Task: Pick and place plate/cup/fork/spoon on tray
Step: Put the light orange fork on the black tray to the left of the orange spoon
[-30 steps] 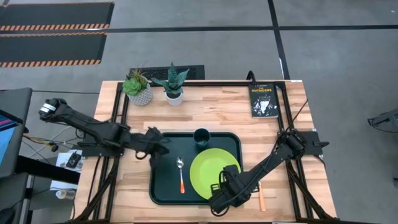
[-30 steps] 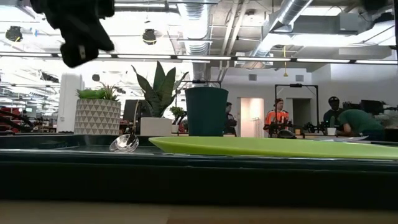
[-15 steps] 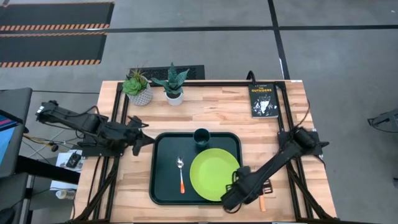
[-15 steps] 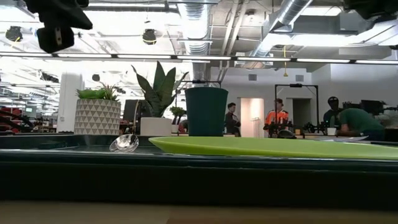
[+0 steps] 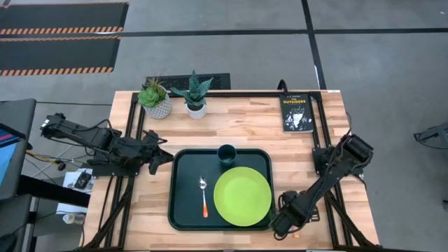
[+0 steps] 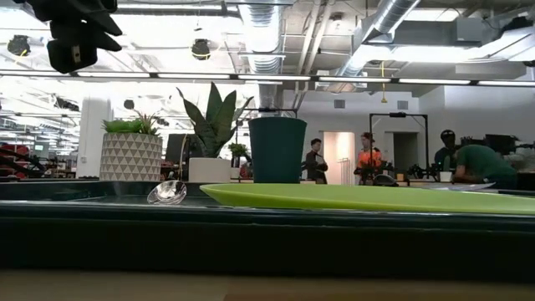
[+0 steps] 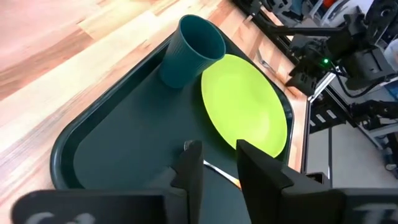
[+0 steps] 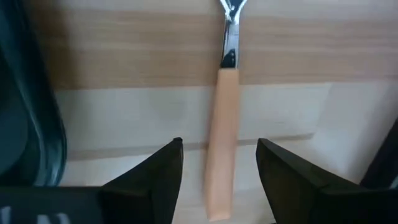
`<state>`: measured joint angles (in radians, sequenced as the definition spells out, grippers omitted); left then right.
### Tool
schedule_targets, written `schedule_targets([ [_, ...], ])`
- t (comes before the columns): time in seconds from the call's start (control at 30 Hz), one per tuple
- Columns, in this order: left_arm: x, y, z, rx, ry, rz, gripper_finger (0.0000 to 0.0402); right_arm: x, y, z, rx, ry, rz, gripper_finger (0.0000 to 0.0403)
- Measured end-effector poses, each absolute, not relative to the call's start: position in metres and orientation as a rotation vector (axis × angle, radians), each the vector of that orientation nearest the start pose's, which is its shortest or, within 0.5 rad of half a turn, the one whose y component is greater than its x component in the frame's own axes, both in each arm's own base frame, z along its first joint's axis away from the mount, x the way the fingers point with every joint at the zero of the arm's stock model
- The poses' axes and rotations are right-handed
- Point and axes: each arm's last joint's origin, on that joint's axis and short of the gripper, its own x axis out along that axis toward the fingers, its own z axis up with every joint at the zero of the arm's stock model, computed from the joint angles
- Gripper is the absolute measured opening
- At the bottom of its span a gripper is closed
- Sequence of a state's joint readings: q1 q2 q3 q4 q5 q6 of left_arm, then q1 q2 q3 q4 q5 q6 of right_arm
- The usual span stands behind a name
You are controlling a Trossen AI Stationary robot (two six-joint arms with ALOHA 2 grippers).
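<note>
A: status? biggest first.
B: Bench (image 5: 238,126) carries the tray (image 5: 183,210), which sits just L of the right hand (image 8: 217,163).
A: on it?
B: Plate (image 5: 242,196) is nearest that hand, cup (image 5: 226,155) touches the plate's far edge, and the spoon (image 5: 204,196) lies beyond the plate, handle toward the bench front.
A: fork?
B: Fork (image 8: 222,138) is on the bench off the tray, handle between the right hand's spread fingers, no contact seen.
A: left hand?
B: Left hand (image 7: 217,167) is raised off the tray's L edge, fingers apart, holding nothing.
</note>
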<state>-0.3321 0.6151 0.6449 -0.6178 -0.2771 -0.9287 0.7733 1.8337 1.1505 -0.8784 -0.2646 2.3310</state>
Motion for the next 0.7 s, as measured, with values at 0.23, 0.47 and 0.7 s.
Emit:
schedule_targets([
  [0.23, 0.123, -0.034, 0.27, -0.725, 0.533, 0.215, 0.011, 0.218, 0.221, 0.141, 1.221, 1.48, -1.211, 0.0207],
  [0.47, 0.123, -0.034, 0.27, -0.738, 0.535, 0.212, 0.0112, 0.213, 0.218, 0.124, 1.291, 1.498, -1.135, 0.0176],
  [0.7, 0.123, -0.034, 0.27, -0.739, 0.536, 0.21, 0.0112, 0.219, 0.213, 0.124, 1.327, 1.51, -1.149, 0.0077],
])
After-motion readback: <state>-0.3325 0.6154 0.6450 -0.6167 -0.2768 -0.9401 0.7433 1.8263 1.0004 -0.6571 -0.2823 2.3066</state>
